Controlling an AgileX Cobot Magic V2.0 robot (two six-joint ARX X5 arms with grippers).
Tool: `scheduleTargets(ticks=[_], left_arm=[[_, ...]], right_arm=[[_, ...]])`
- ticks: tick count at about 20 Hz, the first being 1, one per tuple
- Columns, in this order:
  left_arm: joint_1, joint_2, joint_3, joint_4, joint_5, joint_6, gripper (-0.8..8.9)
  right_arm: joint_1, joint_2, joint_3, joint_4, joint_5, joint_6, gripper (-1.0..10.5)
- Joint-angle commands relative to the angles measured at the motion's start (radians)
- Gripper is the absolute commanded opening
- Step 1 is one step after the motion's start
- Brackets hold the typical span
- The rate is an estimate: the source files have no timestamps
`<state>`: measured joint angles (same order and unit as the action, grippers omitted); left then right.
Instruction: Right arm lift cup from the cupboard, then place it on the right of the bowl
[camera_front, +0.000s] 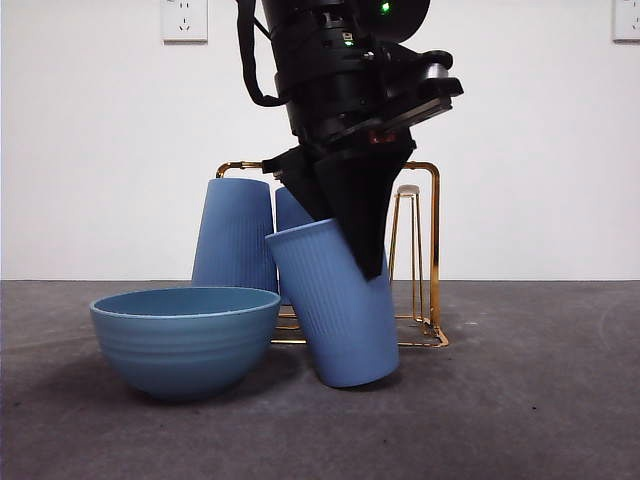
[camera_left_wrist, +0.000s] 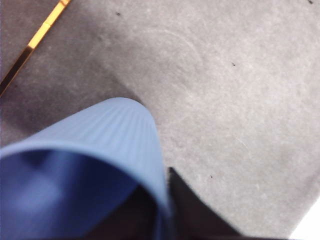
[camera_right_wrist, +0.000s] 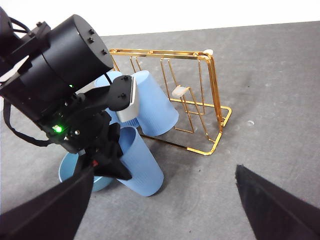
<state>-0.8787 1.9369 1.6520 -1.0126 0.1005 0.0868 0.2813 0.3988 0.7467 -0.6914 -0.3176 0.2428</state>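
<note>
A tall ribbed light-blue cup (camera_front: 335, 305) leans tilted just right of the wide blue bowl (camera_front: 185, 335), in front of the gold wire cupboard (camera_front: 432, 250). Its base is at the table; I cannot tell if it touches. The gripper on it is my left one (camera_front: 350, 240): in the left wrist view it (camera_left_wrist: 160, 215) is shut on the cup's rim (camera_left_wrist: 115, 135), one jaw inside, one outside. My right gripper (camera_right_wrist: 160, 215) hangs high above, open and empty. From there the held cup (camera_right_wrist: 142, 167), the bowl (camera_right_wrist: 70, 172) and the cupboard (camera_right_wrist: 212, 100) all show.
Two more ribbed cups (camera_front: 235, 235) (camera_front: 290, 210) stand upside down on the rack's left half; they show in the right wrist view too (camera_right_wrist: 152, 102). A white-capped peg (camera_front: 407, 190) stands on the rack's right half. Grey mat (camera_front: 530, 400) lies right of the held cup.
</note>
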Motion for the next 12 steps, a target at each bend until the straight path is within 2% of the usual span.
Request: scheduleTargets(ticks=[1, 2, 4, 8, 12], left_arm=[[-0.013, 0.028, 0.028, 0.008, -0.004, 0.014, 2.74], [-0.013, 0.028, 0.029, 0.011, -0.004, 0.014, 3.76], [-0.013, 0.028, 0.037, 0.008, -0.004, 0.014, 4.42], [-0.014, 0.003, 0.082, -0.027, -0.003, 0.009, 4.78], [-0.014, -0.098, 0.090, -0.071, -0.003, 0.006, 4.80]], right_arm=[[0.004, 0.003, 0.015, 0.010, 0.001, -0.007, 4.4], [0.004, 0.003, 0.015, 0.009, 0.001, -0.007, 4.4], [0.004, 0.003, 0.015, 0.010, 0.001, -0.007, 4.4], [0.004, 0.003, 0.015, 0.009, 0.001, -0.008, 4.5], [0.004, 0.004, 0.015, 0.009, 0.001, -0.009, 4.5]])
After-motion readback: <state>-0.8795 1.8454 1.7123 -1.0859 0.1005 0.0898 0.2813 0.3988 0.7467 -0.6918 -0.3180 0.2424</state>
